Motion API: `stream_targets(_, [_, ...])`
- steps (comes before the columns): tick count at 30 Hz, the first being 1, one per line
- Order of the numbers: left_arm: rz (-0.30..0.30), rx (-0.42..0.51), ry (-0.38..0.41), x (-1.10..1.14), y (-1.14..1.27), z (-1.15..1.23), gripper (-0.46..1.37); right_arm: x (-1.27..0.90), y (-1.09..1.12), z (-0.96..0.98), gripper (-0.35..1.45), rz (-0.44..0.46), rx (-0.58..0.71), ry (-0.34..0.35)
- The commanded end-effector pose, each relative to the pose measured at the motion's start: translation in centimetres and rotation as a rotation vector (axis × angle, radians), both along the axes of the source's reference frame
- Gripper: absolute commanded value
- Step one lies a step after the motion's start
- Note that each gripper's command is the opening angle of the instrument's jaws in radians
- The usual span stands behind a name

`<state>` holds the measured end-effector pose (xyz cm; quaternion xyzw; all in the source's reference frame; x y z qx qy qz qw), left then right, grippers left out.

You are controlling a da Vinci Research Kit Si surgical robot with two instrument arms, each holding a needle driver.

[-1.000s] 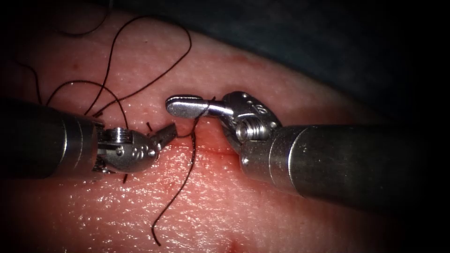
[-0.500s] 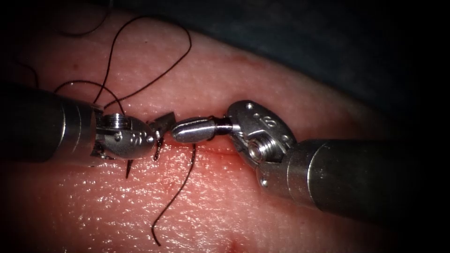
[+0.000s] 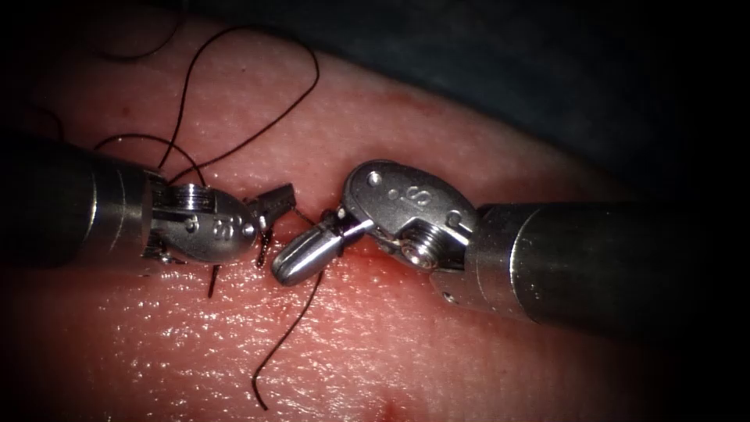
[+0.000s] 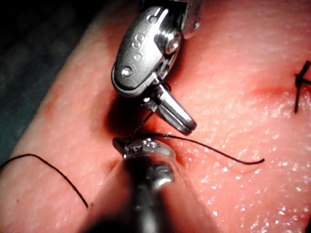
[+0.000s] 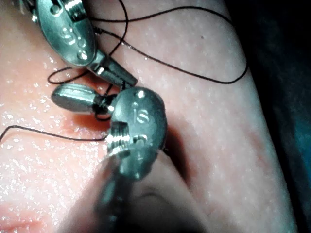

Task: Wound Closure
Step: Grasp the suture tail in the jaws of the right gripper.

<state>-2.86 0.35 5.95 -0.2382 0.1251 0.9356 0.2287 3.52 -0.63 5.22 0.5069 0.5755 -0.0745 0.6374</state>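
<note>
Holding thread [image 3: 291, 332] at cut [image 3: 367, 252]: your left tool [image 3: 273, 205] clamped on it; right tool [image 3: 306, 255] closed, probably wrapped by thread.

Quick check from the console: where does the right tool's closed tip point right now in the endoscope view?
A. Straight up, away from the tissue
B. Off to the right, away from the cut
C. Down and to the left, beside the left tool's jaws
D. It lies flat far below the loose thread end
C. The right tool angles down and left, its tip close beside the left tool, with thread wrapped at the base of its jaws.
</note>
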Motion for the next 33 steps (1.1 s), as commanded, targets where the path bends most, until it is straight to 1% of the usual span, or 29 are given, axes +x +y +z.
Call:
stream_targets(1, [0.009, 0.006, -0.003, 0.0, -0.01, -0.02, -0.35, 0.01, -0.01, 0.0, -0.35, -0.006, -0.016, 0.007])
stream_targets(2, [0.015, 0.003, -0.008, -0.01, -0.03, -0.04, -0.35, 0.06, -0.05, -0.03, -0.35, -0.019, -0.029, 0.022])
stream_targets(4, [0.029, 0.006, -0.018, -0.02, -0.06, -0.08, -0.35, 0.11, -0.13, -0.08, -0.13, -0.039, -0.04, 0.047])
stream_targets(6, [0.045, 0.016, -0.036, -0.03, -0.12, -0.13, -0.35, 0.14, -0.19, -0.12, -0.08, -0.054, -0.041, 0.059])
stream_targets(8, [0.054, 0.02, -0.039, -0.04, -0.18, -0.19, -0.35, 0.17, -0.26, -0.16, -0.01, -0.066, -0.051, 0.079])
stream_targets(10, [0.059, 0.019, -0.042, -0.05, -0.25, -0.23, -0.35, 0.18, -0.31, -0.17, 0.02, -0.08, -0.052, 0.09])
stream_targets(11, [0.065, 0.022, -0.042, -0.05, -0.32, -0.27, -0.35, 0.19, -0.35, -0.16, 0.06, -0.084, -0.056, 0.094])
stream_targets(12, [0.066, 0.021, -0.042, -0.05, -0.35, -0.28, -0.35, 0.2, -0.37, -0.15, 0.14, -0.082, -0.058, 0.093])
stream_targets(14, [0.068, 0.02, -0.042, -0.03, -0.41, -0.31, -0.35, 0.2, -0.4, -0.12, 0.48, -0.063, -0.076, 0.085])
stream_targets(17, [0.072, 0.018, -0.044, 0.04, -0.46, -0.33, -0.35, 0.21, -0.42, -0.07, 0.68, -0.055, -0.119, 0.075])
stream_targets(20, [0.077, 0.019, -0.049, 0.11, -0.47, -0.33, -0.35, 0.21, -0.41, -0.03, 0.69, -0.07, -0.158, 0.065])
stream_targets(25, [0.08, 0.02, -0.047, 0.17, -0.5, -0.33, -0.35, 0.27, -0.4, 0.01, 0.83, -0.048, -0.225, 0.07])
stream_targets(28, [0.081, 0.018, -0.047, 0.19, -0.53, -0.32, -0.35, 0.32, -0.42, 0.02, 0.84, -0.06, -0.264, 0.067])
stream_targets(31, [0.089, 0.015, -0.043, 0.21, -0.57, -0.3, -0.35, 0.36, -0.46, 0.03, 0.78, -0.079, -0.311, 0.059])
stream_targets(33, [0.092, 0.018, -0.041, 0.21, -0.59, -0.29, -0.35, 0.4, -0.5, 0.03, 0.78, -0.092, -0.338, 0.053])
